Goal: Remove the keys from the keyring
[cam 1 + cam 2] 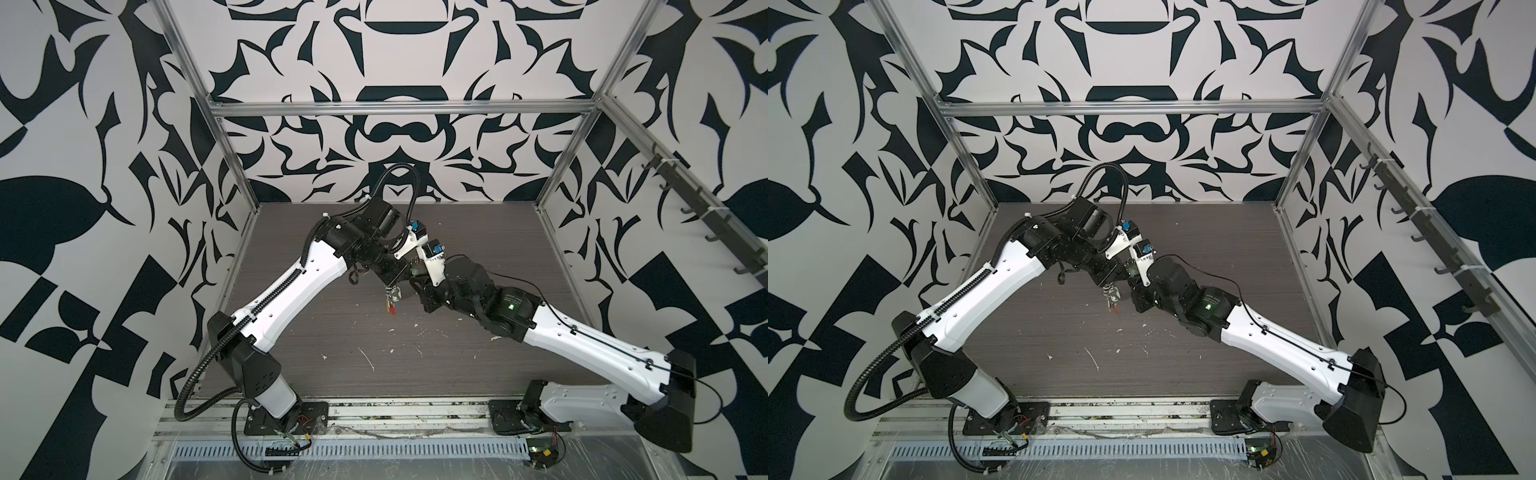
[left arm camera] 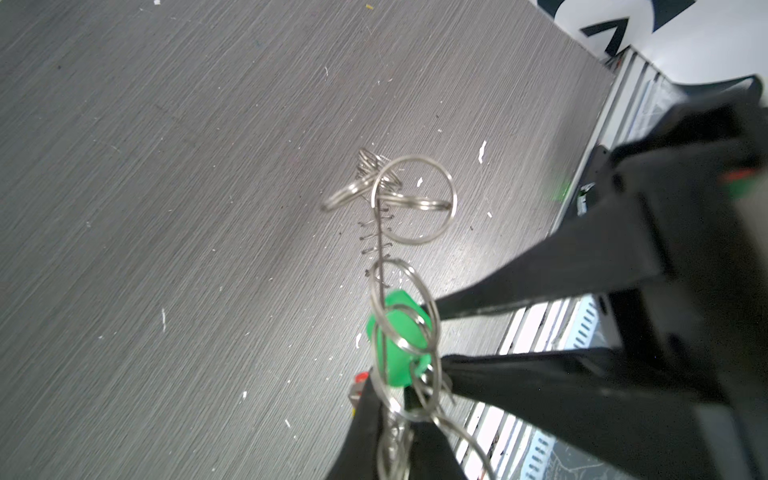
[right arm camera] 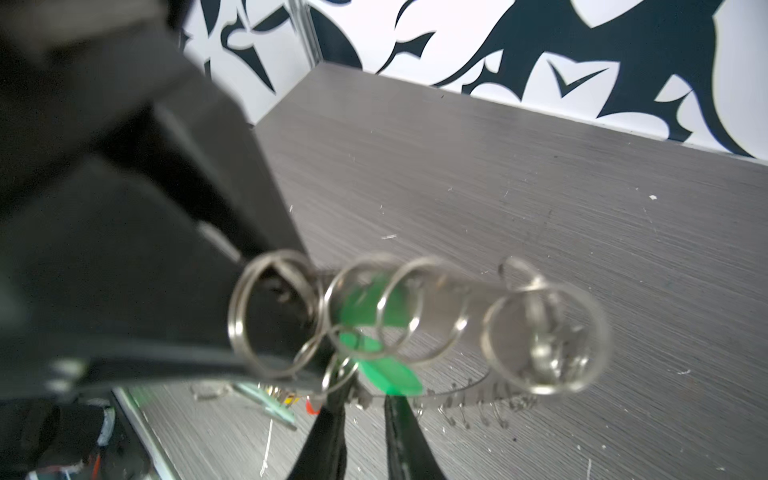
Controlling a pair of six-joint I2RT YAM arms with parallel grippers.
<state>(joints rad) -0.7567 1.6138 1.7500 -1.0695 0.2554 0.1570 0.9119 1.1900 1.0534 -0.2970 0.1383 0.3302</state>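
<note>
Both grippers meet in the air over the middle of the table. The keyring (image 2: 379, 237) shows edge-on in the left wrist view, a thin grey disc with small wire loops and several split rings (image 2: 415, 199) along its rim. My left gripper (image 2: 395, 419) is shut on its near rim. My right gripper (image 3: 365, 403) is narrowed on a green tag (image 3: 386, 378) hanging from a split ring. A red tag (image 1: 390, 309) and small silvery keys (image 1: 392, 296) dangle under the grippers in both top views. The keyring's rim of loops (image 3: 478, 399) juts past the right fingers.
White scraps (image 1: 365, 357) litter the dark grey table (image 1: 311, 345). Aluminium frame posts (image 1: 232, 166) and patterned walls box the table in. A rail of black hooks (image 1: 706, 224) runs along the right wall. Both arm bases stand at the front edge.
</note>
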